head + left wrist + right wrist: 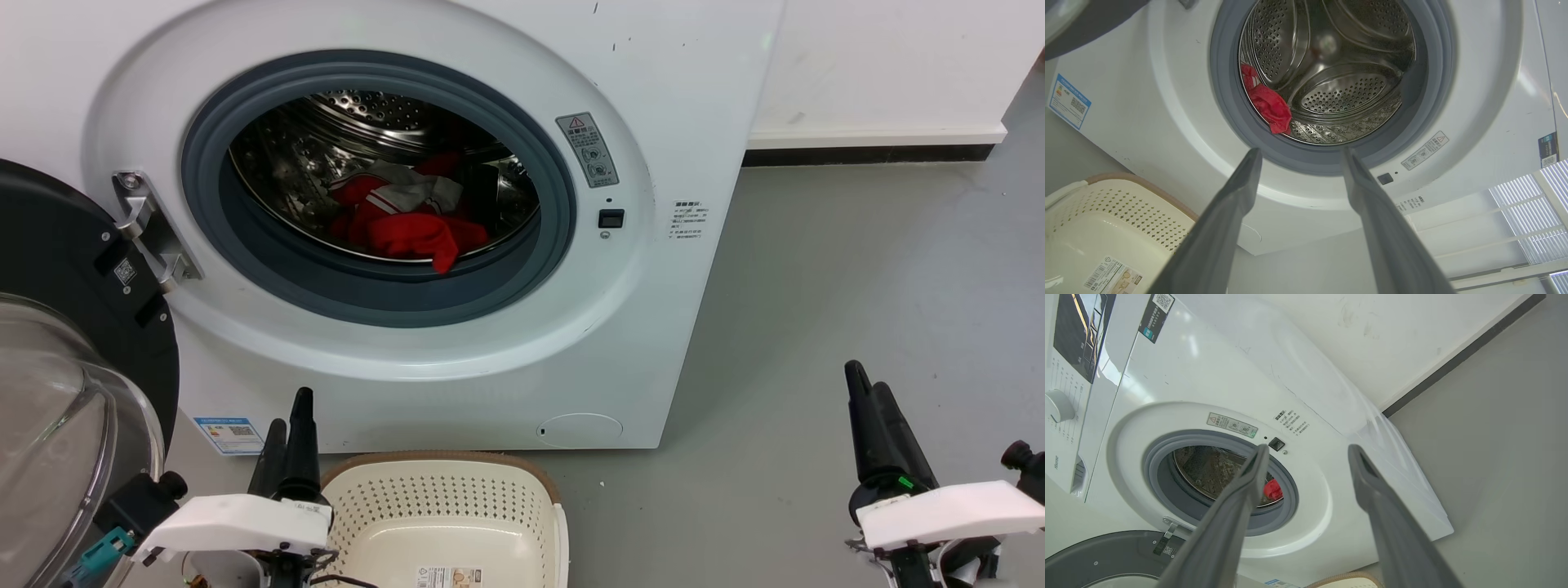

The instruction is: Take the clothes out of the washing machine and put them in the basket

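The white washing machine (686, 90) stands with its porthole open. The clothes (404, 220), red with a white and grey panel, lie at the bottom of the steel drum, one red fold hanging over the drum lip. They also show as a red fold (1269, 107) in the left wrist view and a red patch (1273, 489) in the right wrist view. The cream basket (441, 459) sits on the floor in front of the machine, with a sticker on its bottom. My left gripper (287, 412) is open beside the basket's left rim. My right gripper (865, 380) is open over the floor, far right.
The black-framed glass door (57, 269) is swung open at the left, close to my left arm. Grey floor (857, 269) stretches right of the machine to a white wall with dark skirting (865, 153). A blue label (230, 433) is on the machine's lower front.
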